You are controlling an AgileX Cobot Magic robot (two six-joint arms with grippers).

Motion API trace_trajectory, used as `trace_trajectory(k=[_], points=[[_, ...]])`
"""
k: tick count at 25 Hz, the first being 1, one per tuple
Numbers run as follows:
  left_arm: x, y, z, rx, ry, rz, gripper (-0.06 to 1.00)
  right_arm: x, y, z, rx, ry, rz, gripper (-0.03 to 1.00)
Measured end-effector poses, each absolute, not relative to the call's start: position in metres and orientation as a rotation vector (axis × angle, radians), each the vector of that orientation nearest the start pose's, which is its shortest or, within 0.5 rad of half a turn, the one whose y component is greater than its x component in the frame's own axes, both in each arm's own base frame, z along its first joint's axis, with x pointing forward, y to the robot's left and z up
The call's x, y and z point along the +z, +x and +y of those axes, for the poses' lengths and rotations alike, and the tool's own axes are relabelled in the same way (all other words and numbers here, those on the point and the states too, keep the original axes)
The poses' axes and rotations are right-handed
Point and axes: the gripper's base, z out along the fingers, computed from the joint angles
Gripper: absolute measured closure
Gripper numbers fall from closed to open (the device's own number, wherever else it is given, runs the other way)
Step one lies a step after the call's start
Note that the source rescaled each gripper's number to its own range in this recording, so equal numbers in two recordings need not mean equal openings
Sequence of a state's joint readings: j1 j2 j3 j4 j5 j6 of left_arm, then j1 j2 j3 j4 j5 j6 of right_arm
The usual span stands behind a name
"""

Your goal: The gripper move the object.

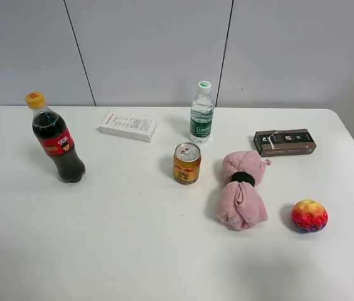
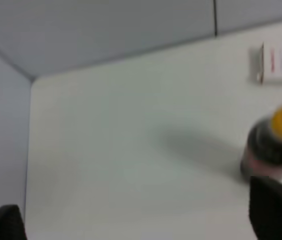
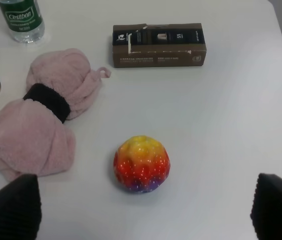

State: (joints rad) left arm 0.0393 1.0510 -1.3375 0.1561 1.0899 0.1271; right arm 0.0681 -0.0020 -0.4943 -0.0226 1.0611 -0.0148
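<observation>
The pink towel bundle (image 1: 242,190) lies on the white counter (image 1: 133,238), right of the middle and roughly halfway between the far and near edges. It is soft, rolled terry cloth, cinched at its waist by a black band (image 1: 243,179) that splits it into two lobes: a rounder, smaller one toward the far edge and a broader, flatter one toward the near edge. A small loop of pink cloth sticks out from the far lobe on the side facing the brown box (image 1: 285,142). Nothing is touching the bundle.

A gold drink can (image 1: 187,163) stands just beside its far lobe, on the side toward the left edge. A red, yellow and purple bumpy ball (image 1: 309,216) sits near the right edge, apart from the bundle. The brown box lies beyond the bundle toward the far right corner, and a green-labelled water bottle (image 1: 202,113) stands near the far edge. A white box (image 1: 127,126) lies to its left, and a cola bottle (image 1: 56,139) with a yellow cap stands toward the left edge.

The right pincer (image 3: 141,205) is released, its two black fingertips (image 3: 11,205) spread wide above the ball and grasping nothing. The left pincer (image 2: 131,220) is likewise spread and empty, high over the far left corner, in a blurred view.
</observation>
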Motion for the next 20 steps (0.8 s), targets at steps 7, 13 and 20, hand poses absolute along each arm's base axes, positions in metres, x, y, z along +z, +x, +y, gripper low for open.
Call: trace_trajectory(k=[7,13,20], points=[[0.396,0.112,0.028,0.391,-0.037,2.388,0.14,0.276,-0.004,-0.002,0.006,-0.084,2.047,-0.03],[0.376,0.071,0.027,0.383,-0.075,2.347,0.14,0.276,-0.004,-0.002,0.006,-0.084,2.047,-0.03],[0.376,0.049,0.02,0.28,-0.081,2.274,0.14,0.276,-0.004,-0.002,0.006,-0.084,2.047,-0.03]])
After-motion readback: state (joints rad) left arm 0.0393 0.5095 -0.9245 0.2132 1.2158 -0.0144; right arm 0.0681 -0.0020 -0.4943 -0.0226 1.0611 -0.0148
